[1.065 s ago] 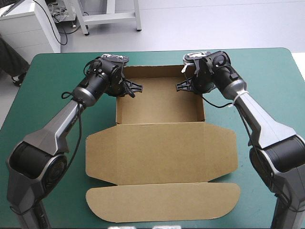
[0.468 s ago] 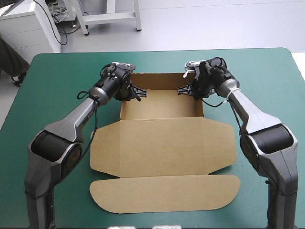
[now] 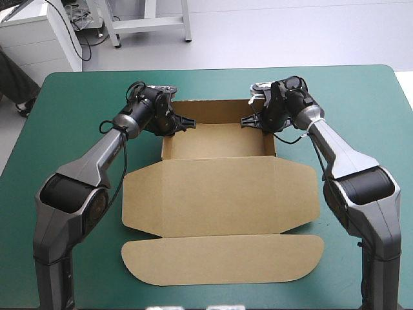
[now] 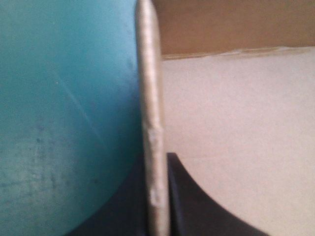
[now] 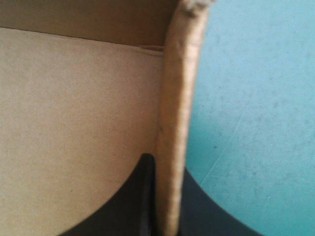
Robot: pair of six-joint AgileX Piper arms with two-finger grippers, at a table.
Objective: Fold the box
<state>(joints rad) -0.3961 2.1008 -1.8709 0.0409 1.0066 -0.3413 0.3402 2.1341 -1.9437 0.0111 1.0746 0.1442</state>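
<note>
**Left tool edges outward at the box's wall**

Since just before, the left tool point(image 3: 181, 121) has shifted slightly toward the frame's left, while the right tool point(image 3: 248, 119) and the box point(image 3: 219, 194) sit almost where they were.

The brown box lies mid-frame on the teal-green counter point(image 3: 361, 103) as an open tray in the upper middle. Its lid point(image 3: 219, 187) lies flat below the tray, and a rounded flap point(image 3: 222, 258) lies at the lower middle.

The left tool is clamped on the tray's left side wall point(image 3: 165, 139) near the far corner. In its wrist view the wall's edge stands between the black fingers point(image 4: 197, 206), with one finger inside the tray and one outside over the counter.

The right tool grips the right side wall point(image 3: 270, 139) in the same way, with the board's edge pinched between its fingers point(image 5: 123, 206). Both arms reach in from the lower corners of the frame.
</note>
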